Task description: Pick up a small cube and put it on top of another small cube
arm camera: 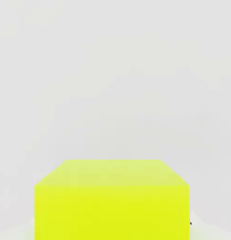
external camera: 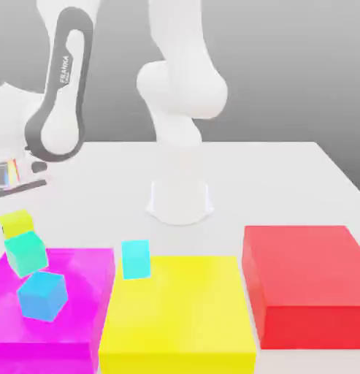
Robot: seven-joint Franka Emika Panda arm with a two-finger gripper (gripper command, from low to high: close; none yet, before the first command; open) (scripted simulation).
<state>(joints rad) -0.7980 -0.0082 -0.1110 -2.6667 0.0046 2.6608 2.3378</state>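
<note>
The yellow-green cube (external camera: 17, 222) is between the two fingers of my hand (arm camera: 112, 229). They are closed in on it, one on each flat side, so I have hold of it. In the exterior view it is on the left, just behind the small mint cube (external camera: 26, 253). I can't tell if it touches the table (external camera: 234, 175) under it.

I think it is light and hard, like a toy block. It should not squash or break. Its sides look smooth, so it might slip or twist if I hold it too near an edge. Two flat sides, right at the middle, are the best place to pinch, and a soft squeeze should do.

My arm (external camera: 62, 95) reaches out to the exterior view's left and bends down. My hand is over the cube, with its fingers pointing down.
</note>
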